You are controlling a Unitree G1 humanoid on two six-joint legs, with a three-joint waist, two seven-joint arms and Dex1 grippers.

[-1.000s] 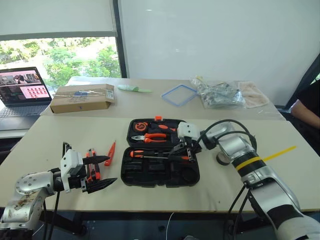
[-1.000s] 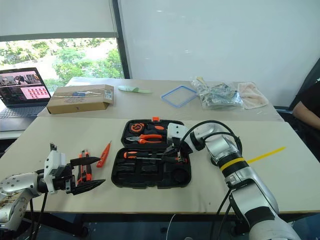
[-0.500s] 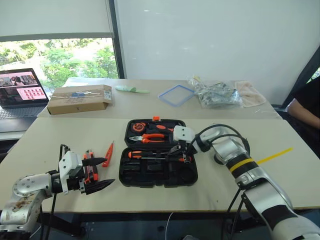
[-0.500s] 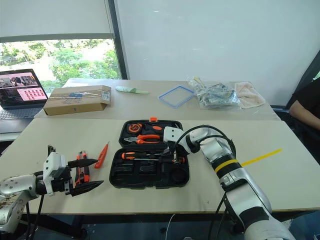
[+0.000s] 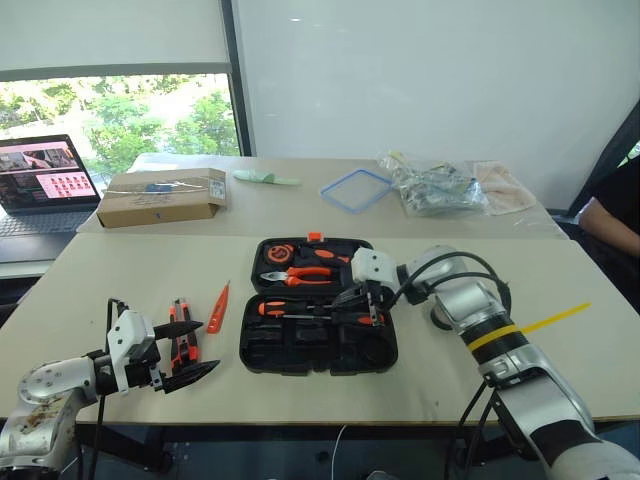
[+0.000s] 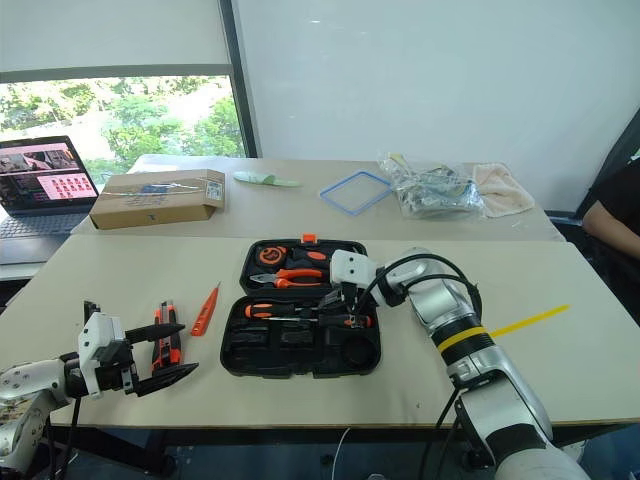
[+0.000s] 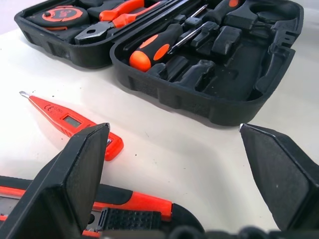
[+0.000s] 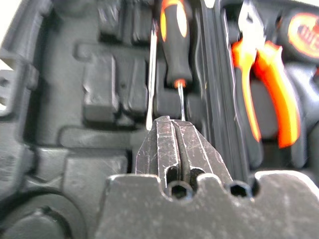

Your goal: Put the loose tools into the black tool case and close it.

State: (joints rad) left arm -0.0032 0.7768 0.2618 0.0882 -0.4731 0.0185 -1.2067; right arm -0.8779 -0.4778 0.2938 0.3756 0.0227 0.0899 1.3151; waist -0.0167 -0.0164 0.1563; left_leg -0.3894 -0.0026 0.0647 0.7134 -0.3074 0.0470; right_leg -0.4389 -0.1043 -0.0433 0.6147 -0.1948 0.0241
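Over the black tool case (image 5: 318, 318), right end effector (image 5: 372, 307) pinched empty could nudge the seated screwdriver (image 5: 300, 309); left end effector (image 5: 190, 350) gapes wide, empty.

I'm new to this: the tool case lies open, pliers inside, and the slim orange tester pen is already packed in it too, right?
Not quite. The tool case is open with the pliers inside, but the tester pen lies on the table to the case's left, as the left eye view shows.

The pale bench (image 5: 120, 275) carries the open black tool case (image 5: 318, 318) beneath the closed right pincer (image 5: 366, 305). A utility knife (image 5: 181, 332) and tester pen (image 5: 218, 306) lie beside the spread left pincer (image 5: 189, 350).
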